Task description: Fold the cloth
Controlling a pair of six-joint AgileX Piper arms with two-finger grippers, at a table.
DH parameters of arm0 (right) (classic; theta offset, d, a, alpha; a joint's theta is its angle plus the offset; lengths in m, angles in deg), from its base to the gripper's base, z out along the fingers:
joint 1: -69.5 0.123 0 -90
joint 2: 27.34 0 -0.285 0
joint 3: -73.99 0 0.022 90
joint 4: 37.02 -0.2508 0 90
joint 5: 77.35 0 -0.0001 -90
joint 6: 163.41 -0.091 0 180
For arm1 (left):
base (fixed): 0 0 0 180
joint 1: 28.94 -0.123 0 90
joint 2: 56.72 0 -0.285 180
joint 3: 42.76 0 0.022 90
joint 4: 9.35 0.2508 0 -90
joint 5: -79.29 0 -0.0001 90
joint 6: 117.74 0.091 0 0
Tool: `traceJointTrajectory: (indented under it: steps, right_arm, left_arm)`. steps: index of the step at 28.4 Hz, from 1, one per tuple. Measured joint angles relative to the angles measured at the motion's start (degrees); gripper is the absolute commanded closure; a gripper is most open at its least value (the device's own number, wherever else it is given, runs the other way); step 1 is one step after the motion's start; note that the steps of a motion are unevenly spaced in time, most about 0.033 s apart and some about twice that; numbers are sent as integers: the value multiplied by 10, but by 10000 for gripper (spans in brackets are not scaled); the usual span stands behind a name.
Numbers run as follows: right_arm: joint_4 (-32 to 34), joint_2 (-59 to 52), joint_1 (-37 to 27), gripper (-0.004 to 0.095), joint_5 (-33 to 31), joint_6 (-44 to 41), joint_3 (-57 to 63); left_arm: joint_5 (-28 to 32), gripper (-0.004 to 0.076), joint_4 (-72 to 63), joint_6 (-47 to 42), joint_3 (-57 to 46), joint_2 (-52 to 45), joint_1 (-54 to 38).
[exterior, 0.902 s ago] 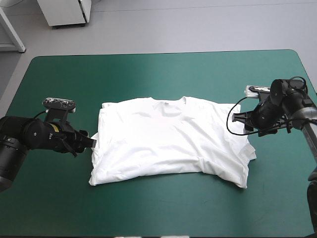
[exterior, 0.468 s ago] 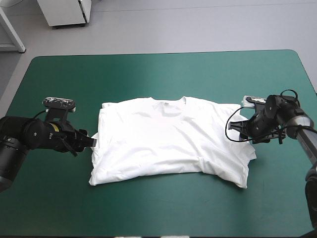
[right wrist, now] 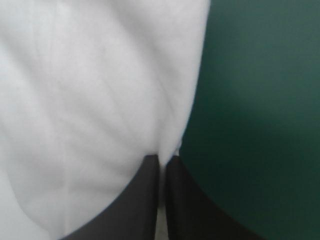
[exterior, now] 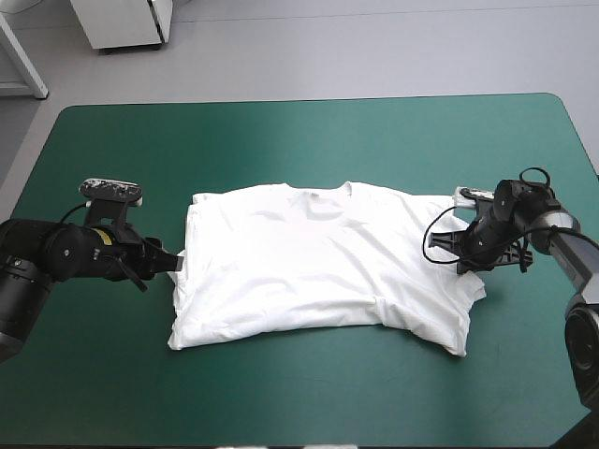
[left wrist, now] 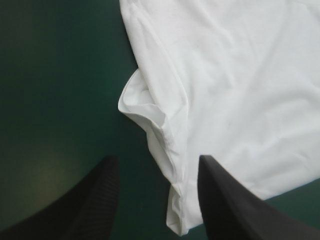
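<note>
Folding looks about halfway, we judge: the T-shirt lies flat mid-table on the teal-green cover, collar toward the far edge, sleeves seemingly tucked in — the crosswise folds are left to do. Our right gripper is pinched onto its right edge. Our left gripper stands spread, straddling the left edge and gripping nothing. We see nothing else nearby to block either arm.

Your teal-green table, your white T-shirt lying flat on it near the middle, collar toward the far edge, well inside every edge.
</note>
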State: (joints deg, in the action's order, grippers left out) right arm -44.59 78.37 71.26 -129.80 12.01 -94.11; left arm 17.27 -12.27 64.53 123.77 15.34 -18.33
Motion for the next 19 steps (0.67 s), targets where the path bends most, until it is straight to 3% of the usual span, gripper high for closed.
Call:
traceJointTrajectory:
  steps: [9, 19]
  right_arm:
    - [4, -10, 23, 921, -9, 1, -19]
    - [-6, -33, 127, 921, -29, 2, -79]
  left_arm:
    - [5, 370, 0, 0, 0, 0, 0]
    - [6, 370, 0, 0, 0, 0, 0]
